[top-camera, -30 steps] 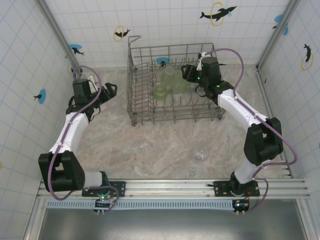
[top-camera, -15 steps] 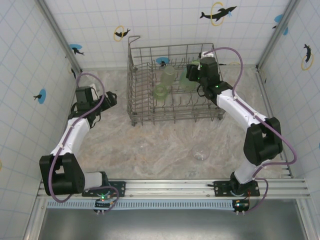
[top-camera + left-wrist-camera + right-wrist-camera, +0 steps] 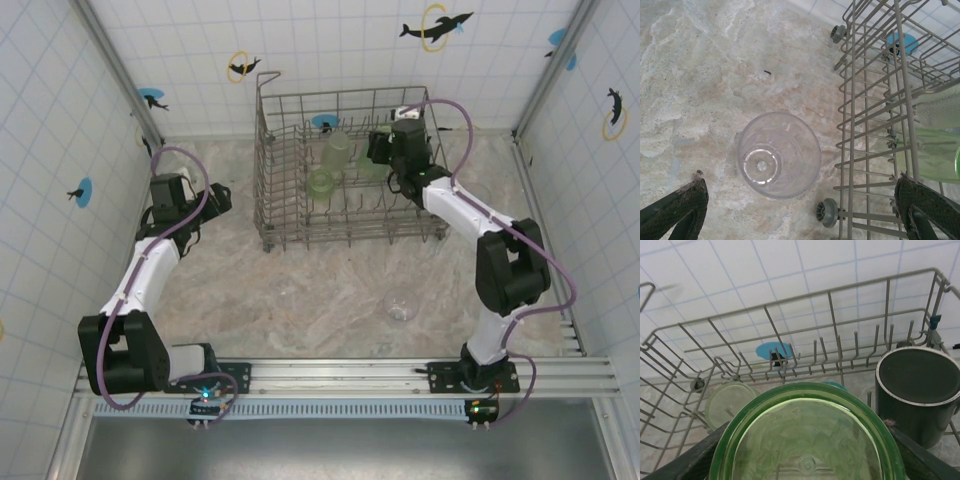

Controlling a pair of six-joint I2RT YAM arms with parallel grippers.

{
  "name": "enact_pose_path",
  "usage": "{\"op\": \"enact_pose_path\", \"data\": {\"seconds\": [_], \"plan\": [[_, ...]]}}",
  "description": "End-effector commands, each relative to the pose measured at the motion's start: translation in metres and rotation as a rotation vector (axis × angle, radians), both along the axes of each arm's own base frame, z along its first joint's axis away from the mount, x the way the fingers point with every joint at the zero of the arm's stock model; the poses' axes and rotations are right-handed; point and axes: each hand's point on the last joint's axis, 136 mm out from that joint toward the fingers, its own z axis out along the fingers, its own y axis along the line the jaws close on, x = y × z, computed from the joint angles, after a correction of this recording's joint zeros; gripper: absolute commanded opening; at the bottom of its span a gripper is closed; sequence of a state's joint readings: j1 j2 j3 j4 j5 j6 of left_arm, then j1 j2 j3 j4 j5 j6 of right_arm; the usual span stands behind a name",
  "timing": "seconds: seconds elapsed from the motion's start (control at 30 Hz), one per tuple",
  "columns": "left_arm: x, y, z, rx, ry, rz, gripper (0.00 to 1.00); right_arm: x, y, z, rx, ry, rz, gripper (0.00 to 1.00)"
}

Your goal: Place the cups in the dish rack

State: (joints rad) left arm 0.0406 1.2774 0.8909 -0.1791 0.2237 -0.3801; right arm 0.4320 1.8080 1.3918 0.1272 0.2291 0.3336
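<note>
Marbled tabletop under tiled walls, dish rack standing on it.
- Left gripper hovering just left of rack, fingers spread wide, holding nothing.
- Clear glass standing upright beneath, beside rack's left wall.
- Right gripper reaching inside rack, fingers clamping light green tumbler.
- Black mug sitting inside rack, right of tumbler.
- Second clear glass standing in front of rack.

In the right wrist view the green tumbler is cut off by the lower edge, and a teal cup is almost wholly hidden behind its rim. The black mug is clipped at the right edge. Seen from above, a clear glass on the worktop is faint, but its outline can be traced.
</note>
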Motion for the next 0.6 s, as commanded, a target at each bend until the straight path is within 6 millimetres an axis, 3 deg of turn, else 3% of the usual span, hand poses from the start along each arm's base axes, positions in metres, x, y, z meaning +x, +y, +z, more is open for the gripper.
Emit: {"op": "enact_pose_path", "data": {"seconds": [0.0, 0.23, 0.57], "plan": [[-0.004, 0.002, -0.003, 0.017, 0.009, -0.013, 0.98, 0.014, 0.005, 0.018, 0.045, -0.076, -0.005, 0.35], [-0.004, 0.000, -0.004, 0.008, 0.017, -0.015, 0.98, 0.022, 0.017, -0.008, 0.032, -0.035, 0.000, 0.36], [-0.003, 0.000, -0.011, 0.002, 0.053, -0.016, 0.97, 0.027, 0.025, -0.029, -0.092, -0.015, -0.011, 0.40]]}}
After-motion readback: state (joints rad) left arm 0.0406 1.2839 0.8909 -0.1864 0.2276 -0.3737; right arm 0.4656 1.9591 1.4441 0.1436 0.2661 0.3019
